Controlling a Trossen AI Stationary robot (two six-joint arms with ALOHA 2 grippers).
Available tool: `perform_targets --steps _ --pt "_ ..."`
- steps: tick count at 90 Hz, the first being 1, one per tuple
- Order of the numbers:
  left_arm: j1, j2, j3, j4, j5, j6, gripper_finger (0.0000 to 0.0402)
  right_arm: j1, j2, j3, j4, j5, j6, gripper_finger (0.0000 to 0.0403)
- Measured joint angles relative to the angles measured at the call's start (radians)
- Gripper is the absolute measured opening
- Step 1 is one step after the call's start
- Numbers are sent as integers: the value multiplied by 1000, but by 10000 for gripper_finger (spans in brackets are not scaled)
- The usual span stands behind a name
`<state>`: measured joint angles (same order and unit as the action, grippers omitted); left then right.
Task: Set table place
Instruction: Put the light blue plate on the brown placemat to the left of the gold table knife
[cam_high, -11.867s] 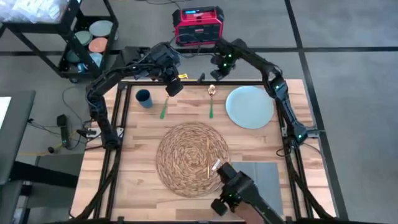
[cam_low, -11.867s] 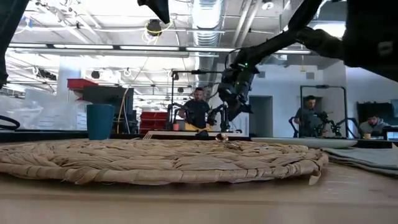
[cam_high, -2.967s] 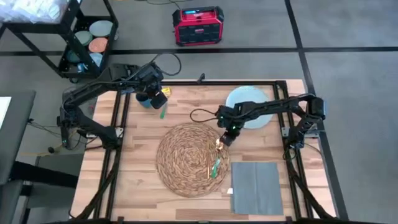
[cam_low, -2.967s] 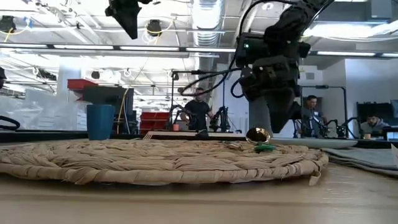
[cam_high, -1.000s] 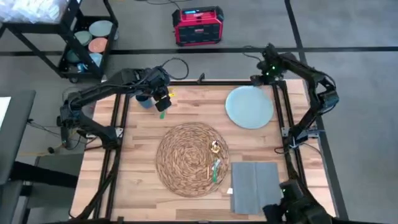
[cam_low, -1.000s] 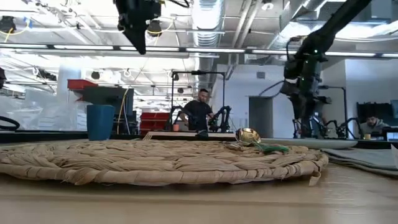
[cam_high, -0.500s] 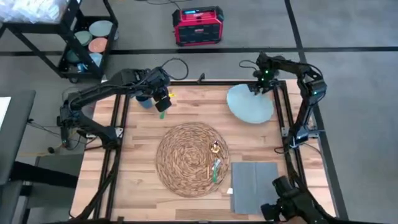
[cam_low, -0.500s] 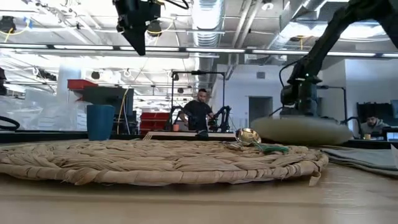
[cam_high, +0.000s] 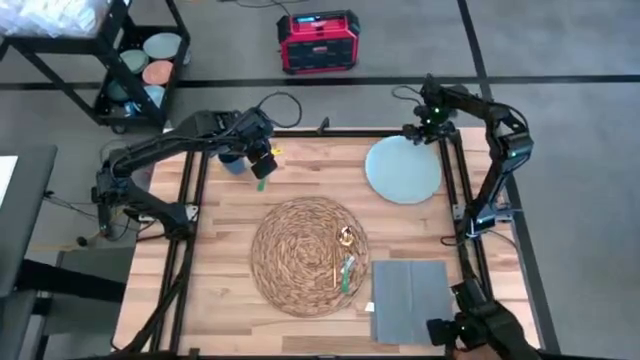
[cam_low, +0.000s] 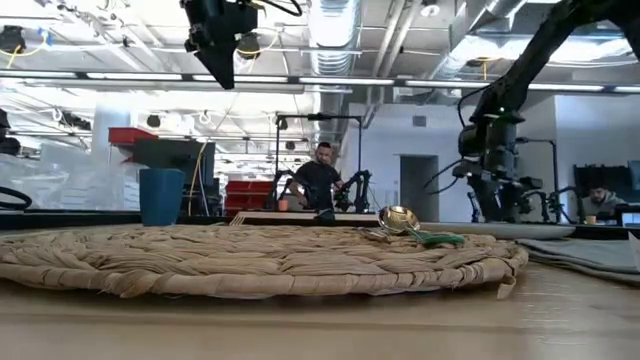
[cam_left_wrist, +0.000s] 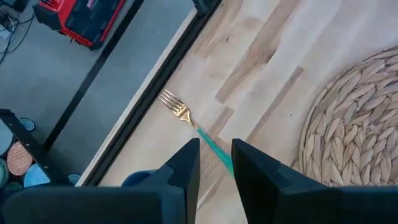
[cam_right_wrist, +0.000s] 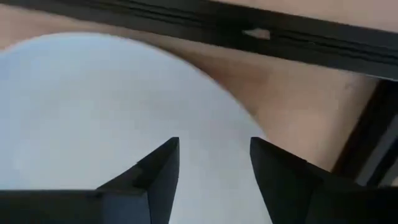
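The worktop (cam_high: 220, 270) carried the woven mat (cam_high: 300, 255) near its centre, seen from above. A gold spoon with a green handle (cam_high: 346, 255) lay on the mat toward its 4 o'clock edge; in the low view the spoon bowl (cam_low: 399, 218) stood raised above the straw. The grey napkin (cam_high: 411, 300) lay flat just beside the mat at 4 o'clock, and the pale blue plate (cam_high: 403, 170) sat flat at 2 o'clock, apart from the mat. The dark blue cup (cam_low: 161, 196) stood upright at 10 o'clock near the far left corner. A gold fork with a green handle (cam_left_wrist: 186, 118) lay on the bare planks close to the frame, near the cup. The left tool (cam_high: 259, 160) hung over the fork's handle, fingers (cam_left_wrist: 186, 168) parted by a narrow gap and gripping nothing. The right tool (cam_high: 425, 128) was positioned at the plate's far rim, at 12 o'clock of the plate; its fingers (cam_right_wrist: 158, 165) were spread wide over the plate surface and held nothing. A person (cam_low: 321, 180) was seen in the room behind.
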<state>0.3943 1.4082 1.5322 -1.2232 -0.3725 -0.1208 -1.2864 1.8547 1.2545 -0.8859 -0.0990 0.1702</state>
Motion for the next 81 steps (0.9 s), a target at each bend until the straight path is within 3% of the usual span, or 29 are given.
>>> perform_targets --steps 31,43,54,81 --pt "0 0 0 -1 0 -8 76 -31 18 1 -33 -2 133 134" --pt "0 0 0 -10 0 -8 76 8 92 -16 -187 -14 83 127" --pt "0 0 0 -43 -1 -7 76 54 96 0 -157 11 61 128" --pt "-1 0 0 -35 -1 83 76 92 96 23 -105 -125 86 119"
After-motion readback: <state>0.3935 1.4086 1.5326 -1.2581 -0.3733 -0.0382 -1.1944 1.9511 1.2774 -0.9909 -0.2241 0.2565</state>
